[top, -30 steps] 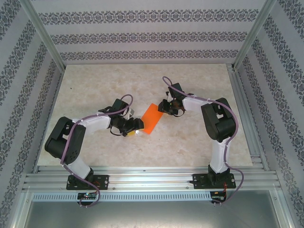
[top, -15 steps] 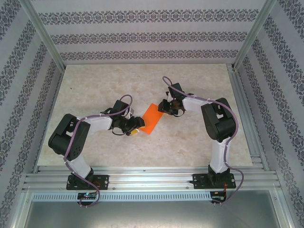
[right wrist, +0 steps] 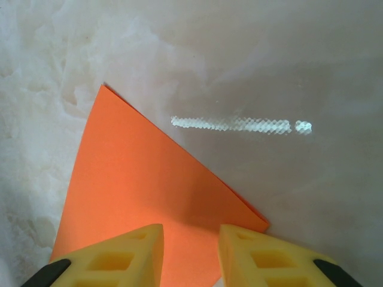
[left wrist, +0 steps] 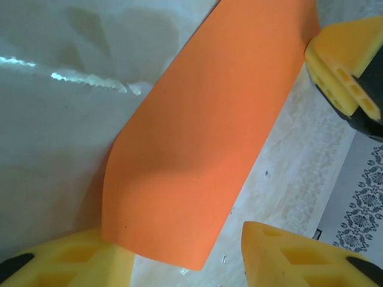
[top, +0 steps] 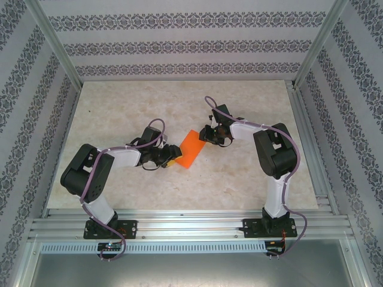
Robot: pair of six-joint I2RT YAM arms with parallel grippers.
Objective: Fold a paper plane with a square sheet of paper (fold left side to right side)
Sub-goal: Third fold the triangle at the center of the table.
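- Orange paper lies about the middle of the bench, between my two pincers.
- My left pincer stands parted round the paper's lifted, curled end. One finger seems to sit against its underside and the other is just beside it, so it grips nothing yet.
- To do this well, I judge I should bite only the very edge, squarely. Then I should carry it across in a low arc, so the edges meet before any crease is pressed.
- My right pincer sits at the opposite corner. It should hold that side fast so the sheet cannot slide.
- Whether it clamps the paper or merely rests over it, I cannot tell.
- Hidden from me is whether the sheet is single or doubled.
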